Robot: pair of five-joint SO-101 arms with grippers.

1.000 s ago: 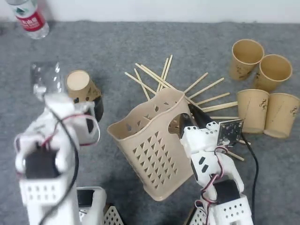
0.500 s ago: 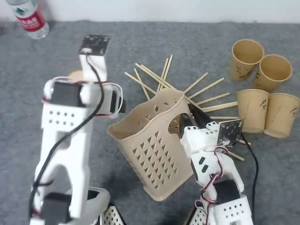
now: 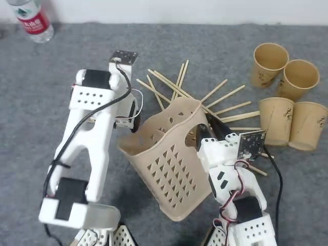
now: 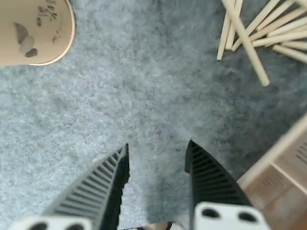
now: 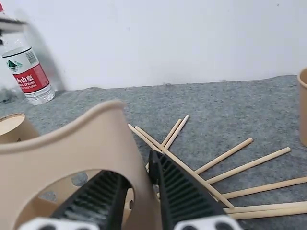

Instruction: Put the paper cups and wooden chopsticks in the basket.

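Grey felt covers the table up to a white wall; a water bottle lies by the wall, well away from the basket on the left arm's side. Basket at mid-table, apparently tilted, its mouth open toward the overhead camera. Right gripper clamped on the basket's wall beside the handle cut-out, one finger inside and one outside. Left gripper hangs just outside the basket's rim, jaws apart and empty, pointing down at bare felt. Wooden chopsticks fan out on the felt from behind the basket's far rim, long axes radiating away from it; their nearest ends lie just beyond the left gripper. One paper cup sits farther from the basket than the left gripper, near it; upright or tipped cannot be told. Four paper cups cluster well clear of the basket on the right arm's side. Judgement: with the right arm occupied holding the basket, the free left gripper is the nearer tool to both the single cup and the chopstick ends; a chopstick pick would call for jaws set across the stick's long axis
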